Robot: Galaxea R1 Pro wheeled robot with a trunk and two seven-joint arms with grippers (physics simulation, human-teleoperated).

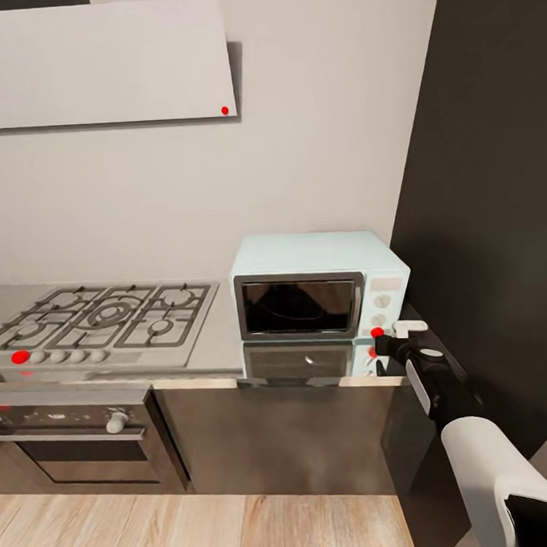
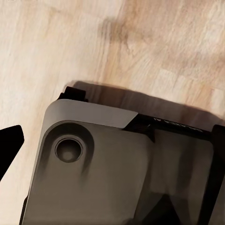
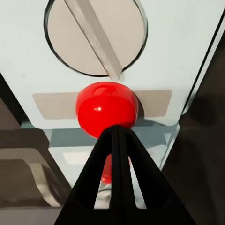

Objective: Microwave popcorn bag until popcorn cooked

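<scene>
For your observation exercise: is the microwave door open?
No. In the head view the microwave door sits flush and shut, its dark glass facing forward.

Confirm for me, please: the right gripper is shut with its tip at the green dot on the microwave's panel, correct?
Not quite: the dot is red, not green, as the right wrist view shows. The rest stands: the right gripper is shut, its tip at that dot on the microwave panel.
</scene>
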